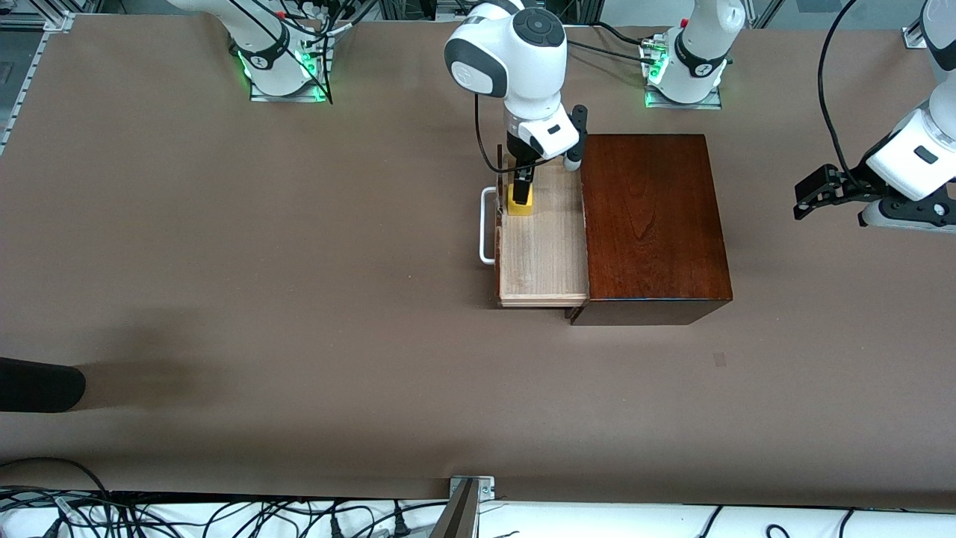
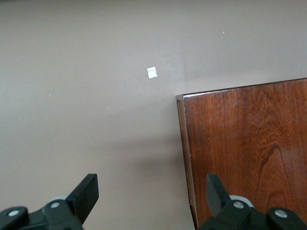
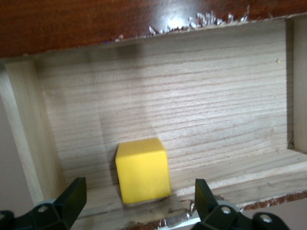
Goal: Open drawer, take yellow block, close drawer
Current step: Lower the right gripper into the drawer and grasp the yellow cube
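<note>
A dark reddish-brown wooden box (image 1: 653, 224) is sitting on a brown table (image 1: 224, 261), and its drawer (image 1: 541, 254) is standing pulled out toward the right arm's end of the table, showing a pale wood floor and a white bar handle (image 1: 487, 226) on its dark front. The right gripper (image 1: 522, 196) is reaching down into the open drawer, with its black fingers (image 3: 72, 196) spread wide and gripping nothing. The yellow block (image 1: 520, 200), a small bright cube, is sitting on the drawer floor directly below this gripper, in the end of the tray that is farther from the front camera and close to the inside of the drawer front. In the right wrist view the yellow block (image 3: 143, 170) is lying between the two spread fingertips, with a clear gap on each side, so the fingers are not touching it. The drawer's pale side wall (image 3: 24, 143) is running just beside one finger. The left gripper (image 1: 818, 196) is waiting in the air over bare table past the box, toward the left arm's end, well apart from the drawer. Its fingers (image 2: 86, 191) are also standing wide apart and holding nothing. In the left wrist view a corner of the wooden box (image 2: 244, 148) is lying below one of its fingers, and a small white scrap (image 2: 152, 73) is lying on the table (image 2: 72, 96) near that corner.
</note>
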You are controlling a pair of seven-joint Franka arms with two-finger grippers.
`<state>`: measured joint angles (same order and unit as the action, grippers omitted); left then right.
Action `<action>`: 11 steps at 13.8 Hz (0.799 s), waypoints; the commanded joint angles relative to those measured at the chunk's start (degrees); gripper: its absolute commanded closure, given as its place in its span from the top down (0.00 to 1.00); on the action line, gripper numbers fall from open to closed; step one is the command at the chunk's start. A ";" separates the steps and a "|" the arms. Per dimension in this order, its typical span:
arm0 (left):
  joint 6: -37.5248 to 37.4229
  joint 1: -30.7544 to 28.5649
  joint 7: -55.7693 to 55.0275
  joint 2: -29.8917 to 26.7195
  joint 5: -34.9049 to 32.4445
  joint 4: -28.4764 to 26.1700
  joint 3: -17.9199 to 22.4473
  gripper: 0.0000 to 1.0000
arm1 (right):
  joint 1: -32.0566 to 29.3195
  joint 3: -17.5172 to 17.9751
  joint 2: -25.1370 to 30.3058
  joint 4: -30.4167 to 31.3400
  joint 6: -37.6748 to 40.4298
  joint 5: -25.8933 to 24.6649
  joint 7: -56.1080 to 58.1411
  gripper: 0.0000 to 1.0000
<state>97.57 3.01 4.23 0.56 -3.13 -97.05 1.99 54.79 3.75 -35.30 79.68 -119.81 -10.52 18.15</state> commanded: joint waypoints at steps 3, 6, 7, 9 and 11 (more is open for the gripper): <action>-0.89 -1.34 1.66 0.32 1.46 1.24 0.20 1.00 | 0.41 0.30 -3.81 -1.90 0.54 -1.26 0.84 1.00; -0.89 -1.25 1.66 0.93 1.46 2.12 -0.15 1.00 | 0.32 0.30 -4.43 -1.98 0.19 -1.34 0.93 1.00; -0.81 -1.43 1.66 0.94 1.46 2.13 -0.15 1.00 | 0.23 0.30 -4.87 -1.98 -0.86 -1.26 1.45 1.00; -0.89 -1.52 1.75 0.94 1.46 2.13 0.12 1.00 | 0.32 0.30 -4.96 -1.98 -1.75 -1.34 1.46 1.00; -0.98 -1.52 1.66 0.94 1.46 2.13 0.03 1.00 | 0.49 0.21 -5.05 -1.98 -1.75 -1.43 1.37 0.74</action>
<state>97.51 2.02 4.36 0.66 -3.13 -96.69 2.12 55.12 3.79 -39.43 79.36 -121.58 -10.95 18.86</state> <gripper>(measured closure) 0.000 0.035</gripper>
